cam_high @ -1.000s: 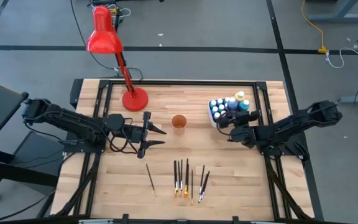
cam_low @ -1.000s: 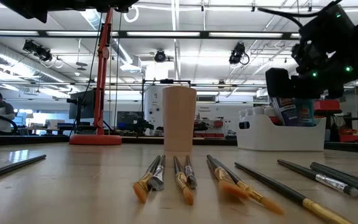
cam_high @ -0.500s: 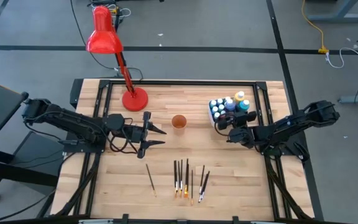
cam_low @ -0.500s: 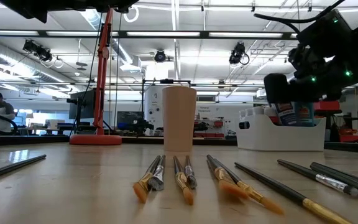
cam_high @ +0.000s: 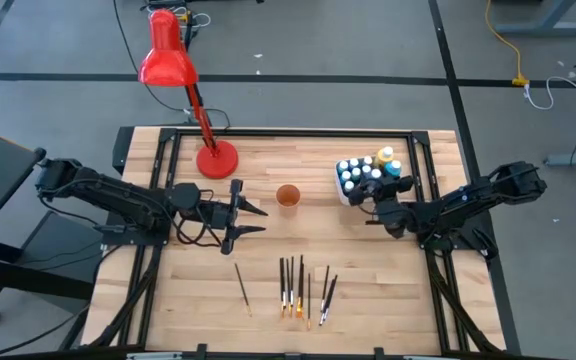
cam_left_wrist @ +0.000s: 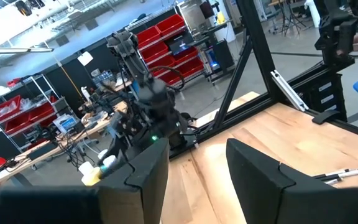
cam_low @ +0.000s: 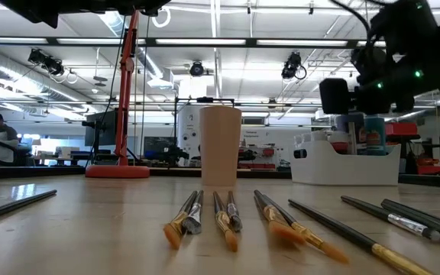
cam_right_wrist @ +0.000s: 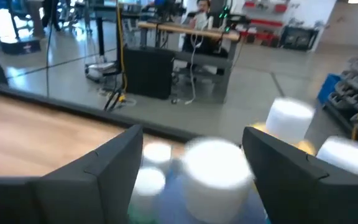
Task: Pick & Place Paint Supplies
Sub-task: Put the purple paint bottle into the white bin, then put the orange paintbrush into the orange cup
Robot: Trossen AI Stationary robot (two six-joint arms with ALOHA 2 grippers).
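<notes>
A red lamp [cam_high: 173,70] is standing at the table's [cam_high: 368,270] far edge, its base [cam_high: 216,159] resting on the wood. An orange cup [cam_high: 288,197] is sitting upright mid-table. A white tub [cam_low: 342,166] is sitting near the right side.

The bench [cam_high: 388,270] is pale wood with a black frame. The lamp [cam_high: 168,62] is red. The cup [cam_high: 288,197] is orange. The tub [cam_high: 345,190] is white, its bottles [cam_high: 368,170] blue, yellow and white-capped. The brushes [cam_high: 298,285] have dark handles and orange-yellow ends. Both arms are black.
</notes>
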